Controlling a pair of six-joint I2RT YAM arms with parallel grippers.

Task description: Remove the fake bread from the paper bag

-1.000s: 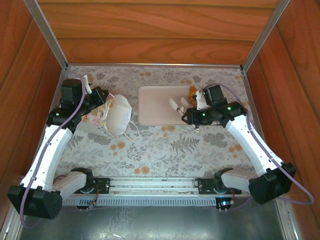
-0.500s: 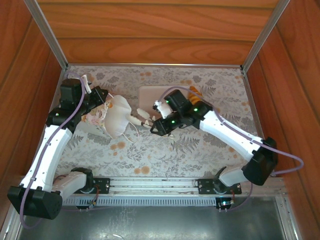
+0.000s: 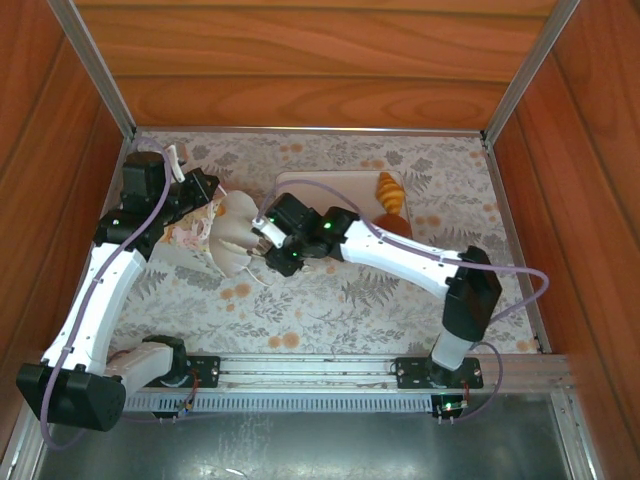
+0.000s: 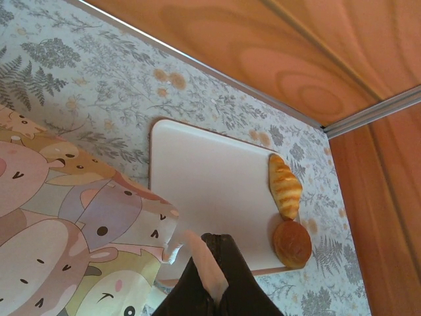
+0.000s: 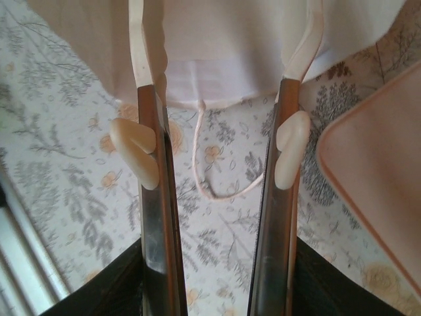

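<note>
Plainly, the risk sits at the mouth of the paper bag [image 3: 236, 236]. The bag lies on its side on the left half of the desk [image 3: 330, 290], mouth turned rightward toward the tray [image 3: 340, 187]. The left hand [image 4: 212, 273] is clamped tight on a pale edge of the bag at the far side of its mouth, so the bag is anchored at one point only. The right hand [image 3: 258, 233] has its jaws about half apart and its tips at the bag's opening. Nothing can be seen between them, and I cannot tell whether they are inside the paper or merely against it. Two pieces of bread are out: a croissant [image 3: 390, 188] and a round brown bun [image 3: 396, 221] rest one just beside the other on the tray's right end, near the desk's far edge. Any pieces left in the bag are hidden.

The likeliest trouble is that the jaws close on the thin paper wall rather than on a pastry. Pulling back would then drag or tear the bag against the left hand's pinch. The cord handle [image 5: 199, 155] loops on the desk between the right fingers [image 5: 152, 217], where one of them could snag it. Working blind, the tips may also push a light piece deeper. They could equally pinch a ridged croissant off-centre, so that it slips out short of the tray.
</note>
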